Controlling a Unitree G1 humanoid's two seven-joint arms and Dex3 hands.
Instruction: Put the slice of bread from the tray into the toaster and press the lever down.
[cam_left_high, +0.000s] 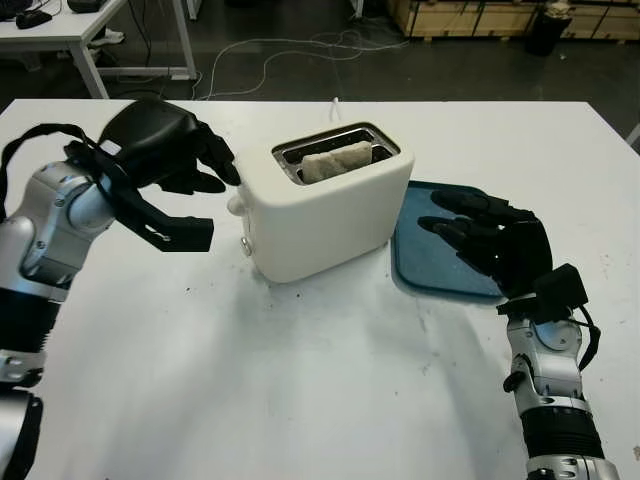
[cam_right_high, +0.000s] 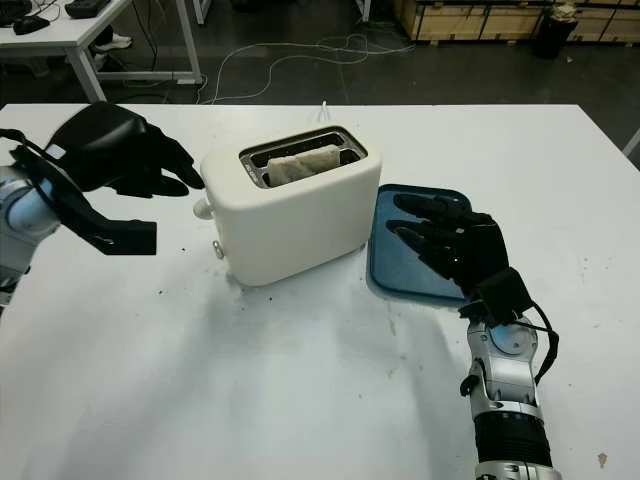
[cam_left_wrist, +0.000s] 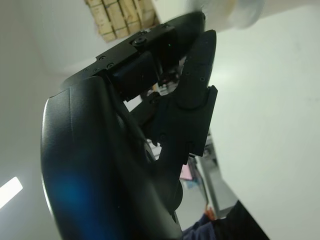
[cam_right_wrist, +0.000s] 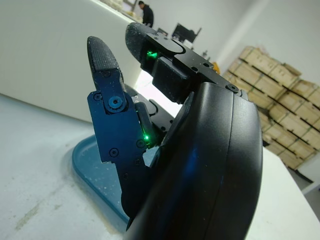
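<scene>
A white toaster (cam_left_high: 330, 215) stands mid-table with the slice of bread (cam_left_high: 337, 160) sitting in its slot, the top edge still showing. Its lever (cam_left_high: 237, 205) sticks out of the left end, above a small knob (cam_left_high: 246, 246). My left hand (cam_left_high: 215, 205) is open at that end, its fingers (cam_left_high: 222, 168) just above the lever and its thumb (cam_left_high: 190, 233) lower and clear of the toaster. The blue tray (cam_left_high: 425, 265) lies right of the toaster with no bread on it. My right hand (cam_left_high: 445, 215) hovers open over the tray.
The toaster's white cord (cam_left_high: 333, 105) runs off the table's far edge. Bare white tabletop (cam_left_high: 300, 380) spreads in front of the toaster. Beyond the table are another desk (cam_left_high: 60, 30) and wooden crates (cam_left_high: 480, 15). A person (cam_right_wrist: 146, 12) stands far off.
</scene>
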